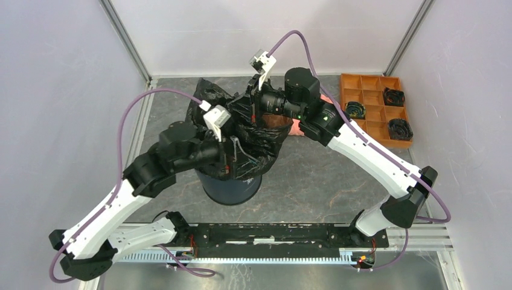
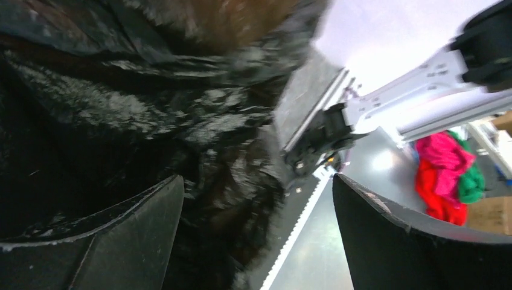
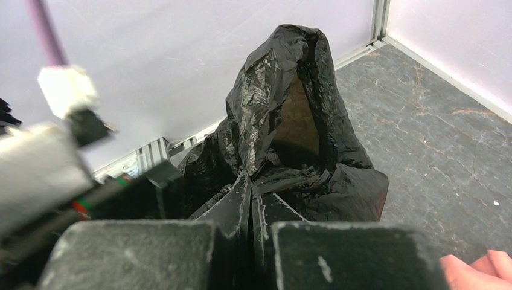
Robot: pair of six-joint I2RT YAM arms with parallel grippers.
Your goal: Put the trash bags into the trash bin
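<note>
Draping over the mouth of the trash bin (image 1: 232, 186), the trash bag (image 3: 265, 78) lies right at both grippers. The right gripper (image 3: 252, 196) has its jaws pressed together, with the tips against the crumpled plastic. Whether a fold is pinched between them cannot be told. Just beyond those tips the bag rises in a hollow, hood-like peak. The left gripper (image 2: 255, 187) stands with its jaws wide apart and nothing between them, while the bag crowds in beside one finger (image 2: 121, 229). The plastic is thin, glossy and heavily wrinkled — black, but showing brownish where light passes through it. From above, it sits bunched on the bin's rim and spills past the far side, leaving the near navy wall bare. The bin stands upright on the grey table (image 1: 326, 181), between the two arms.
</note>
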